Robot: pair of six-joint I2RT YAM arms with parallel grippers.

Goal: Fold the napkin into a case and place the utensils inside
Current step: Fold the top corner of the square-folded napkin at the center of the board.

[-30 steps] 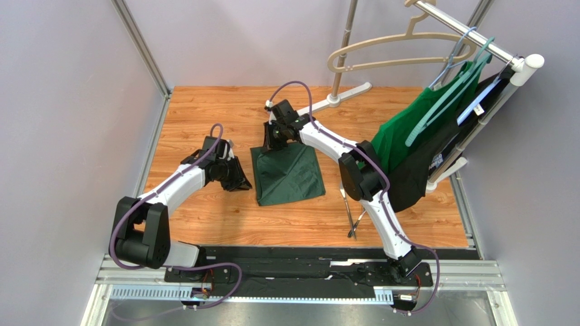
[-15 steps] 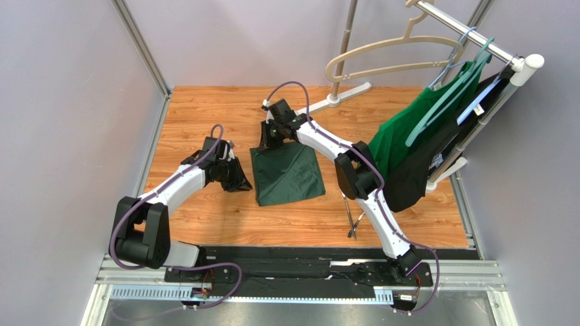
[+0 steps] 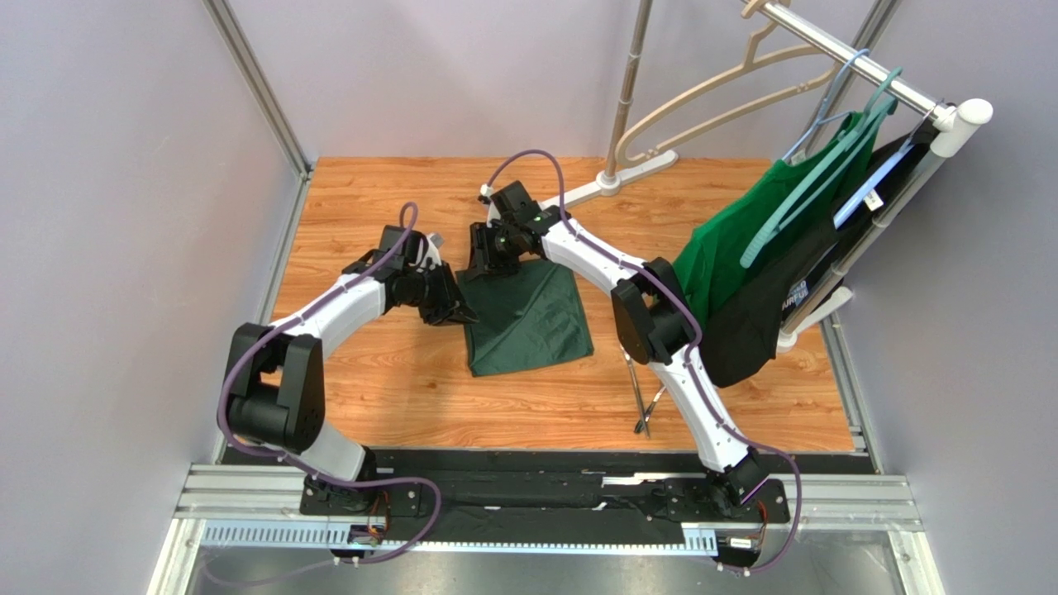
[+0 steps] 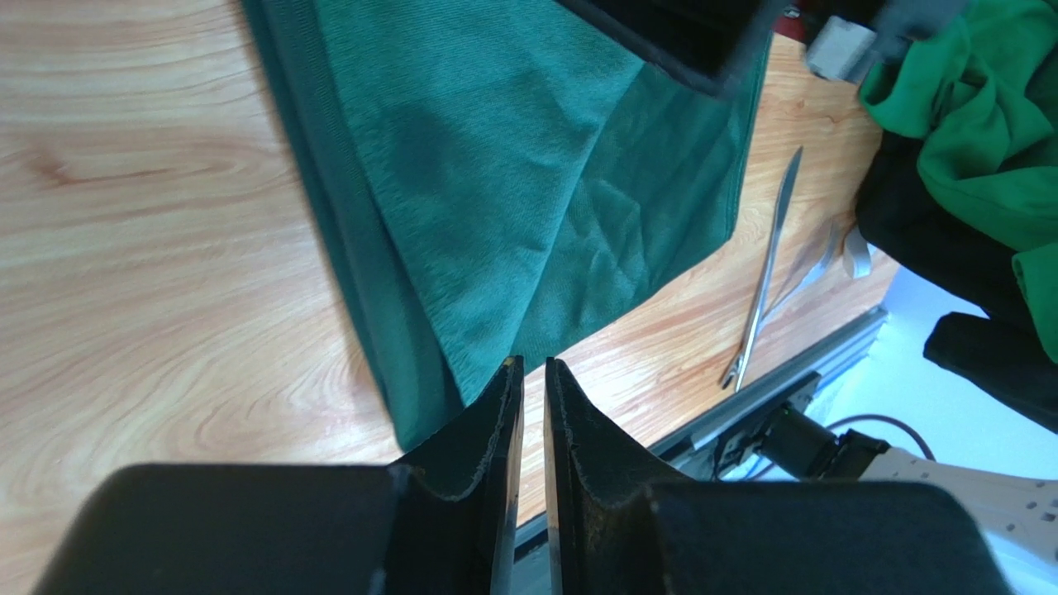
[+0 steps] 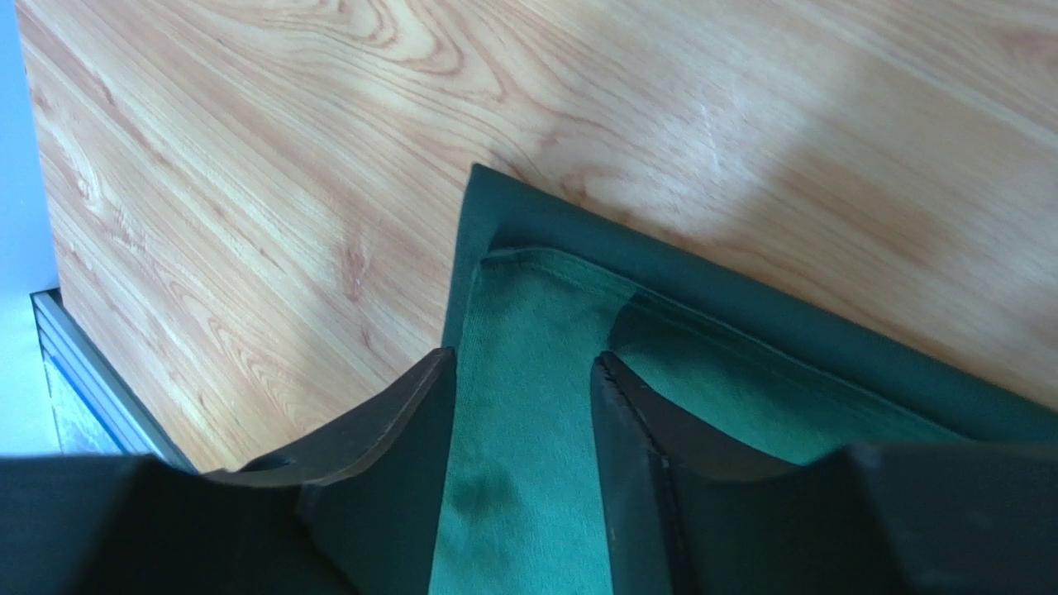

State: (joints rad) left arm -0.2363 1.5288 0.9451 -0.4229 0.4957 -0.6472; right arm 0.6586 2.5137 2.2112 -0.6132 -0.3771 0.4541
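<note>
The right pincer [image 5: 522, 372] stands spread over the napkin's [image 3: 528, 320] far corner. The left pincer [image 4: 532, 384] is nearly pressed together, empty, at its near-left edge. The right arm hides part of the utensils [image 3: 642, 394].

A green garment [image 3: 745, 236] hangs on a teal hanger [image 3: 820, 136], over perhaps black cloth [image 3: 776, 304].

1 green napkin [image 3: 528, 316], 2 utensils [image 3: 642, 391], several hangers [image 3: 696, 93] and 2 robot arms [image 3: 596, 267] show.

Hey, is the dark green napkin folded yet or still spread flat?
Partly folded. The napkin lies flat on the table, with a layer doubled over along a diagonal crease, and no narrow pouch yet.
</note>
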